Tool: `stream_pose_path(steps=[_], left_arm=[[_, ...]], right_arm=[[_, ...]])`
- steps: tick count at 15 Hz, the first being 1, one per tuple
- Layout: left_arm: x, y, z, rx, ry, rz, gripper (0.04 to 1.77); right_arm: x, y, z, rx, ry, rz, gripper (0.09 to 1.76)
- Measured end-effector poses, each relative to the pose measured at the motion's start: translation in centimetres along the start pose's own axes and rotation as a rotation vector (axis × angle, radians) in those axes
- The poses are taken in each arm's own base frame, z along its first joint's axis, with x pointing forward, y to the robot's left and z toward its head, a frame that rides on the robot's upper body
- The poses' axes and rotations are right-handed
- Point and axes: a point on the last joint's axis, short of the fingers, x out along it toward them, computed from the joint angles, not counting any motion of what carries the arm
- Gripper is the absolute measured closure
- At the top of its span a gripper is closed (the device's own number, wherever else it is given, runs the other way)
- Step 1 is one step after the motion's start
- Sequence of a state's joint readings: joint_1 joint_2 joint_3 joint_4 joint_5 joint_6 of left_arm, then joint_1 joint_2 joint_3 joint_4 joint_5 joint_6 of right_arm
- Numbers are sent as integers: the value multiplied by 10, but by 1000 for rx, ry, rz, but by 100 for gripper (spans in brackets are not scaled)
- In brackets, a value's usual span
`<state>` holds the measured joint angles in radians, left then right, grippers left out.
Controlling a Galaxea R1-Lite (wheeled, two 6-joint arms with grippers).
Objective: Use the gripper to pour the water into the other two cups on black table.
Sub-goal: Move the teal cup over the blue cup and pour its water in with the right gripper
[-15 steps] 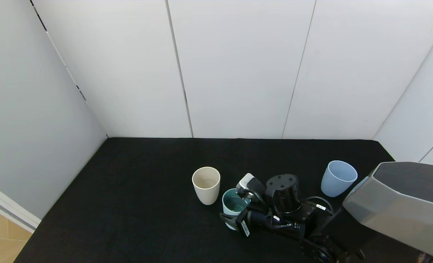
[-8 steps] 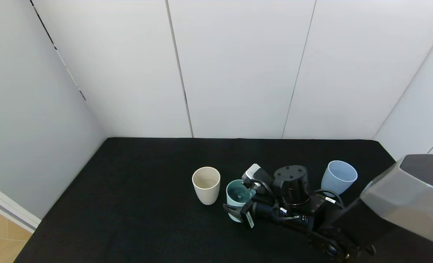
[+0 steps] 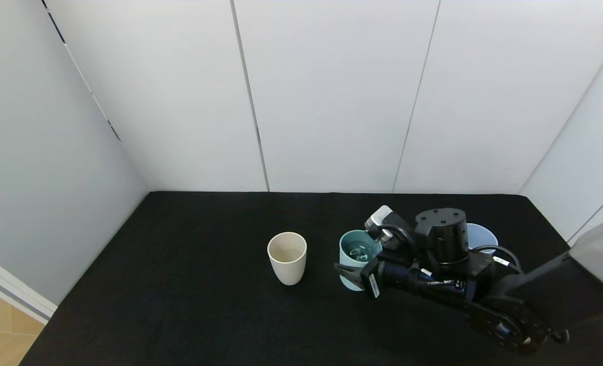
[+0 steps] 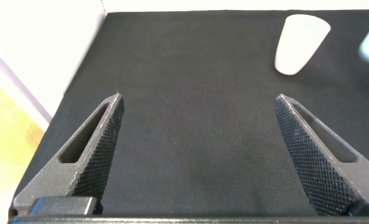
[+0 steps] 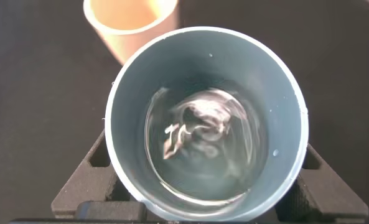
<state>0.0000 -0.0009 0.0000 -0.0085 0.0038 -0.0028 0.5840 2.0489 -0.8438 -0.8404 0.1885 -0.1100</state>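
Left hand (image 4: 196,155): fingers spread wide apart, holding nothing, idle over bare table (image 3: 179,305); cream cup (image 3: 287,256) sits well ahead of it.

Cream cup is just to the left of the right hand, upright, contents hard to tell.

Right hand (image 3: 355,272): clamped on the teal cup (image 3: 357,256), one finger each side, cup upright, water (image 5: 200,143) sloshing inside.

Blue cup (image 3: 482,238) just behind the right hand, mostly hidden by the wrist.

Step, I'd judge: carrying toward the blue cup. Next needs the teal rim over blue's mouth, then a slow tilt.
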Motion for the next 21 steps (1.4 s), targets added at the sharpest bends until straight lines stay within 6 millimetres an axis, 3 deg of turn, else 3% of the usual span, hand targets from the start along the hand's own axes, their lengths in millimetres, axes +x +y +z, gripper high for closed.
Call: stream_pose_path(steps=[10, 16, 21], left_arm=[[0, 0, 0, 0, 0, 1, 9], [0, 0, 0, 0, 1, 1, 9], [0, 0, 0, 0, 0, 1, 9]], right_arm=[[-87, -47, 31, 2, -7, -180, 62], [-115, -53, 57, 4, -41, -221, 62], [-142, -81, 67, 12, -48, -329, 62]])
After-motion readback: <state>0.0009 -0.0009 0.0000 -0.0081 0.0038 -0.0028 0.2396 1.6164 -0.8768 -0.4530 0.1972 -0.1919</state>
